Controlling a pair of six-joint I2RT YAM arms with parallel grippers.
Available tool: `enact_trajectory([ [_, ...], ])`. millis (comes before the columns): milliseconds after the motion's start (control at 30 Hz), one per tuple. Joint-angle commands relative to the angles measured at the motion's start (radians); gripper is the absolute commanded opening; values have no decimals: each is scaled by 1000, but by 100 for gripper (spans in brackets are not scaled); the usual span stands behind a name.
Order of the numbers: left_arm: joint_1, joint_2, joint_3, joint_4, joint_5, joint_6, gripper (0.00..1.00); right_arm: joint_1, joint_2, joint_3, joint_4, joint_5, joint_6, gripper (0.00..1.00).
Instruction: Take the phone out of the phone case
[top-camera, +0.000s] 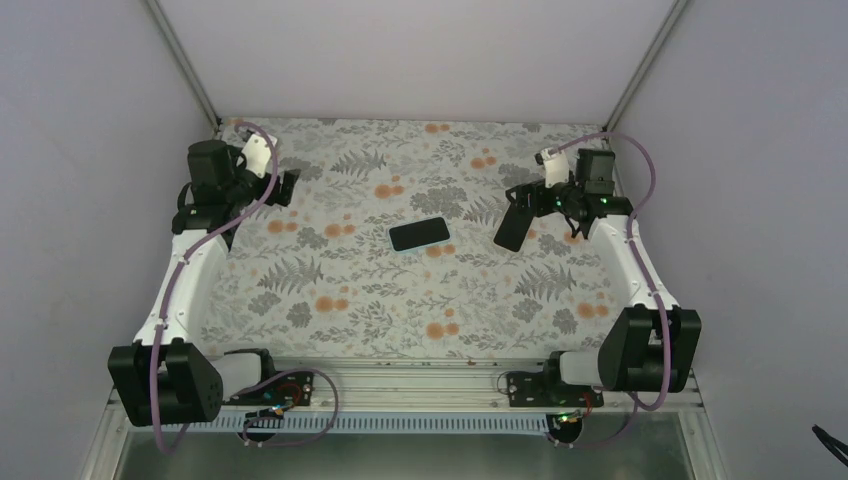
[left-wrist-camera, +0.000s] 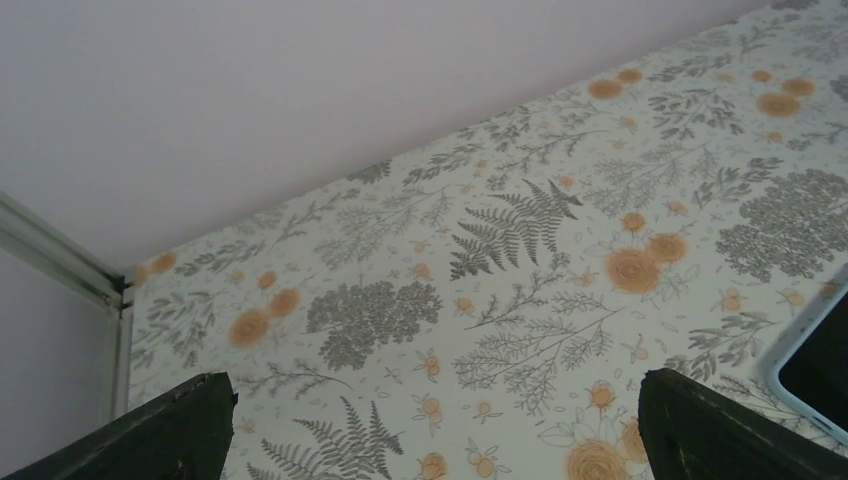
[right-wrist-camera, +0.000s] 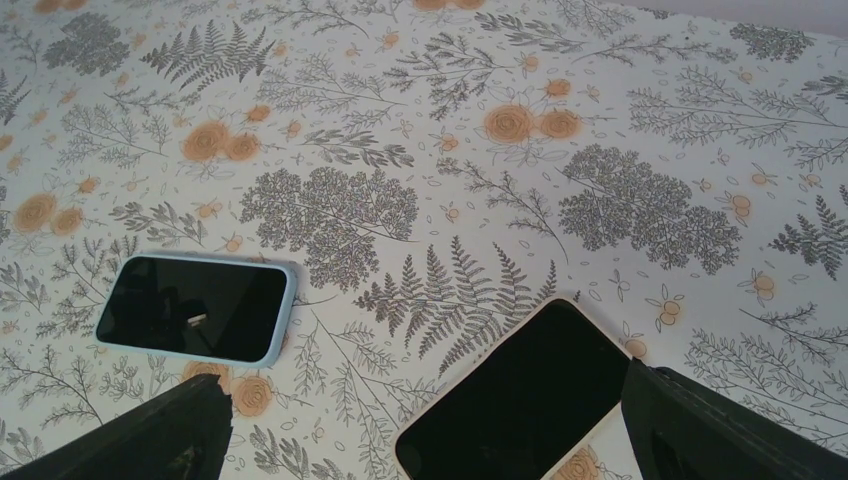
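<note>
Shows a blue-rimmed case (top-camera: 419, 234) flat at mid-table (top-camera: 330, 300), dark face up. Cannot tell from any view whether anything sits inside that rim. Shows a phone (top-camera: 511, 225) right of the case and well apart from it, black with a pale edge, lying slantwise under the right gripper (top-camera: 523, 205).

Seen from the right wrist: case (right-wrist-camera: 195, 308) to the left, phone (right-wrist-camera: 520, 400) low in the middle, between the two fingers of the right gripper (right-wrist-camera: 425, 400). Has those jaws spread wide. Puts the right finger (right-wrist-camera: 720, 430) well above the phone; not touching.

Has the left gripper (top-camera: 286, 188) up at the far left, well apart from case and phone. Seen from the left wrist: left gripper (left-wrist-camera: 432, 400) with jaws spread wide over the floral cloth, nothing between them, and a corner of the case (left-wrist-camera: 815, 375) at the right edge.
</note>
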Motion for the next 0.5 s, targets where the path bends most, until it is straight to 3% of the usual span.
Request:
enact_trajectory([
  [0,6,-29,-22,68,-49,-23,100,-12,-9,-9,0,5,9,100],
  [267,5,-21,-19,54,-77,0,100,-12,1,-5,-8,31,13,100],
  [400,5,-37,-33,81,-88,-2,100,-13,51,17,-38,120,7,100],
  [467,5,-27,-28,79,-95,-8,100,-12,105,52,-82,183,-14,94],
])
